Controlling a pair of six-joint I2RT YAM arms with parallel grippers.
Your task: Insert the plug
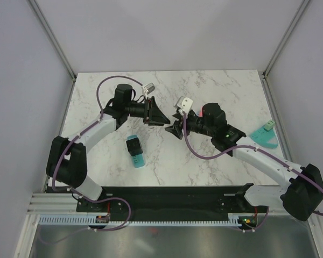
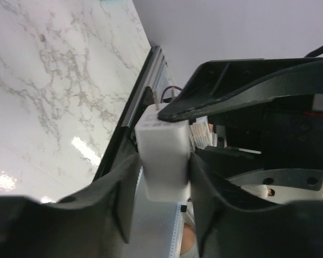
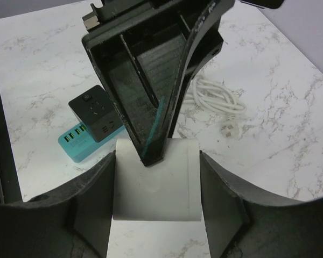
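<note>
2 grippers close in on the white plug [image 3: 167, 188], covering most of its faces; its pins cannot be made out. The right gripper [image 3: 157, 157] pinches it between half-spread fingers. The left gripper [image 2: 164, 164] straddles it, fingers flanking both sides; whether they press, I cannot tell. The black socket cube [image 3: 95, 113] lies on the counter [image 3: 269, 107] beyond the right gripper, to its left.

White, black and teal on marble
The block [image 3: 156, 188] between the black fingers [image 3: 91, 204] of the right gripper [image 3: 157, 161] is white; off to their side a black power cube [image 3: 95, 114] tops a teal strip [image 3: 78, 144]; ahead, a white cable [image 3: 218, 99]; the table [image 3: 274, 113] is white marble veined grey.
</note>
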